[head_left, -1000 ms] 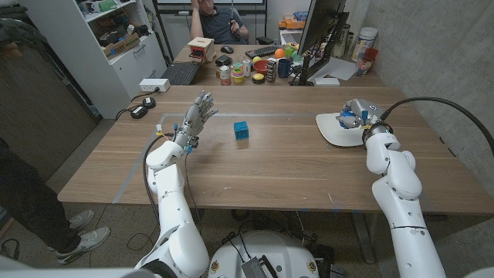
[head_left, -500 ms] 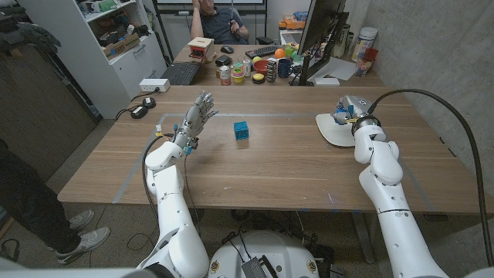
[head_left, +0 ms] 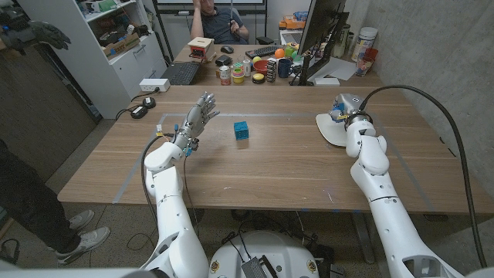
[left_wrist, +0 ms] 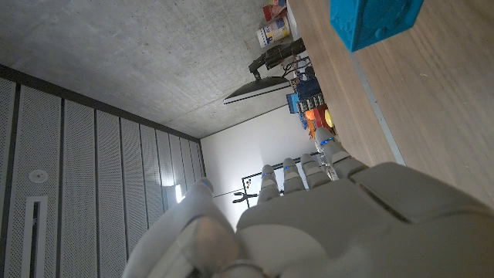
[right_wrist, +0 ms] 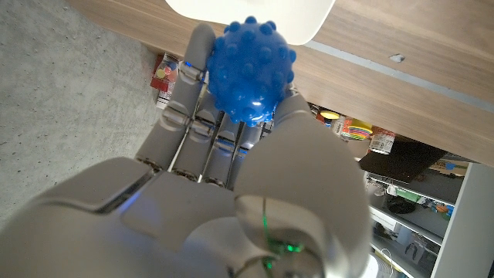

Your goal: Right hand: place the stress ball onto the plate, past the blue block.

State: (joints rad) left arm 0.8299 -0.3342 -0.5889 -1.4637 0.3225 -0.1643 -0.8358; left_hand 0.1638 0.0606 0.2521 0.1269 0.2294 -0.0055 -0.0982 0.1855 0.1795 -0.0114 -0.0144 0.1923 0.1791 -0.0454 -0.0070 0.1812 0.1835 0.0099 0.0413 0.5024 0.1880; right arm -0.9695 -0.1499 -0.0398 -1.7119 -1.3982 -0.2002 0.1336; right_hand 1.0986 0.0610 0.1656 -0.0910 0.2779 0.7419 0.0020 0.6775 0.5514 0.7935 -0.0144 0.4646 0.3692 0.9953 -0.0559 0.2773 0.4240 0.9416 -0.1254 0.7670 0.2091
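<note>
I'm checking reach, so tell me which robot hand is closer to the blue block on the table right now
Left. The left hand stands raised just beside the blue block, on its left. The right hand, holding the stress ball, is over the plate, much farther off.

plate [head_left: 330, 128] — far part behind right hand [head_left: 345, 108] | blue block [left_wrist: 376, 21] — cut by frame edge

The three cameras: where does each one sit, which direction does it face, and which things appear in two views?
Head view: on the robot's head, looking down at the table, both arms, left hand, right hand over the plate.
Left wrist view: behind the left hand, facing the blue block.
Right wrist view: behind the right hand, facing the stress ball and plate.
Shared: blue block, plate.
</note>
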